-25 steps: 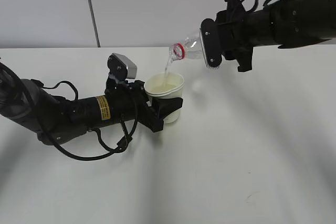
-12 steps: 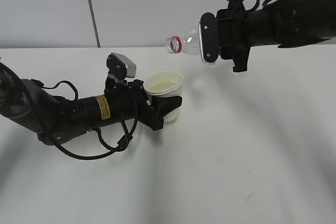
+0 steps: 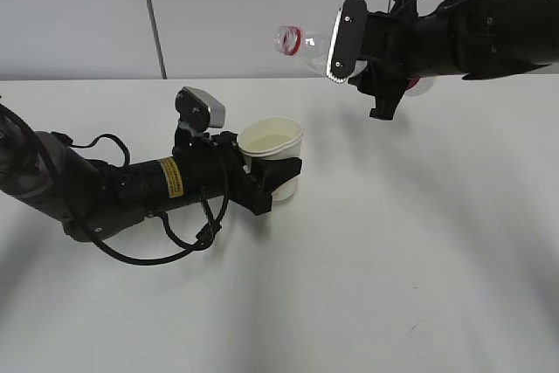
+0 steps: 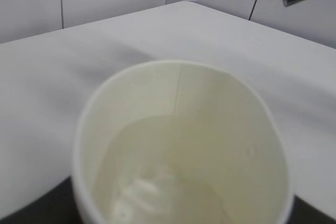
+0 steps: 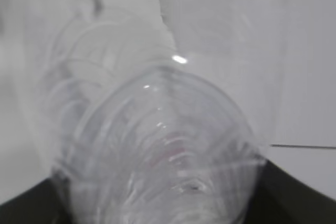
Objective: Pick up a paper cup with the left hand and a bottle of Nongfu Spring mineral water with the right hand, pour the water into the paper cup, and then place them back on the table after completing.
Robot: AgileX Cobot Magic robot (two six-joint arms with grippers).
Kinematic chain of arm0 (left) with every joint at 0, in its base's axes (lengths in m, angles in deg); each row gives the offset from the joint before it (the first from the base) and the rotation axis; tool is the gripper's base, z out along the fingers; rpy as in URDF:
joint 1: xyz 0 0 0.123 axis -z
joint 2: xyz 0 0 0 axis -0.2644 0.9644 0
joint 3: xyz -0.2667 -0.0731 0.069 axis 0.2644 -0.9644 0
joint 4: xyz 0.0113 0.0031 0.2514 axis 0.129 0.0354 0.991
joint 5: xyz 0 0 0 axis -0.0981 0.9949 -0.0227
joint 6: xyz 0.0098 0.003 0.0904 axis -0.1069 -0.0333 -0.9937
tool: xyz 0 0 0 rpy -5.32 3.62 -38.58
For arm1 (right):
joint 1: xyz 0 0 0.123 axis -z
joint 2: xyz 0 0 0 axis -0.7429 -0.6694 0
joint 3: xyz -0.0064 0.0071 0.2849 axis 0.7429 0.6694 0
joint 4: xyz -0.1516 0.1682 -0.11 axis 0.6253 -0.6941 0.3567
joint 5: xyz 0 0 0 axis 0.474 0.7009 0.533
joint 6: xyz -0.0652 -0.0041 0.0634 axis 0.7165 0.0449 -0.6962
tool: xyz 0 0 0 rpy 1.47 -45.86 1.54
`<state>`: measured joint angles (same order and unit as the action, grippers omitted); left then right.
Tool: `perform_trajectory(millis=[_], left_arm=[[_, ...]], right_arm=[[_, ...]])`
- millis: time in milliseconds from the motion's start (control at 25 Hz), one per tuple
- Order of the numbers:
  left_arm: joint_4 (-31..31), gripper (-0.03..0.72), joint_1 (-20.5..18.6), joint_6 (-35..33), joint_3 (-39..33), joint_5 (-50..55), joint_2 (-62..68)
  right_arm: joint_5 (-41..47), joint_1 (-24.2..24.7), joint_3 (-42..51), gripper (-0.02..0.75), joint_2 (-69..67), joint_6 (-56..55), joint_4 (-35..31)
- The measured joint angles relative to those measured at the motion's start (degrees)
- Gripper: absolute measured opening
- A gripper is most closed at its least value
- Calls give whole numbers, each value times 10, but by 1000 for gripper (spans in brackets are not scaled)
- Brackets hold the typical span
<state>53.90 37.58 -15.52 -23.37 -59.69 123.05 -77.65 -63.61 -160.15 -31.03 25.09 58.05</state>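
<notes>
Paper cup [image 4: 181, 145] in left end effector [image 3: 278, 174] shows water [image 4: 173, 182]; right end effector [image 3: 354, 45] grips bottle [image 3: 306, 43].

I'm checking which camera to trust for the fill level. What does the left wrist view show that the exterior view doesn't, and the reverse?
Only the left wrist view looks straight down into the white paper cup: clear water fills it a good way up, a little below the rim.

Only the exterior view shows both arms whole: the left gripper clasps the cup, while the right gripper holds the clear plastic bottle raised nearly level, with no stream falling.

Both show the cup, the white table and part of the bottle.
</notes>
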Motion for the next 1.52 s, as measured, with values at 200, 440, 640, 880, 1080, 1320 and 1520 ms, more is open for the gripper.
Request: perform_trajectory(millis=[200,440,640,880,1080,1320,1520], left_arm=[[-2,398,0,0,0,0,0],[-2,398,0,0,0,0,0],[-2,398,0,0,0,10,-10],[-2,398,0,0,0,43,-21],[-1,397,0,0,0,59,-21],[-1,397,0,0,0,67,-21],[0,397,-12,0,0,67,-21]], right_arm=[[-4,0,0,428,0,-107,0],[-11,0,0,428,0,-217,0],[-34,0,0,428,0,-299,0],[-74,5,0,428,0,-371,2],[-150,54,0,428,0,-424,-6],[-232,115,0,428,-8,-431,-72],[-264,122,0,428,-33,-399,-108]])
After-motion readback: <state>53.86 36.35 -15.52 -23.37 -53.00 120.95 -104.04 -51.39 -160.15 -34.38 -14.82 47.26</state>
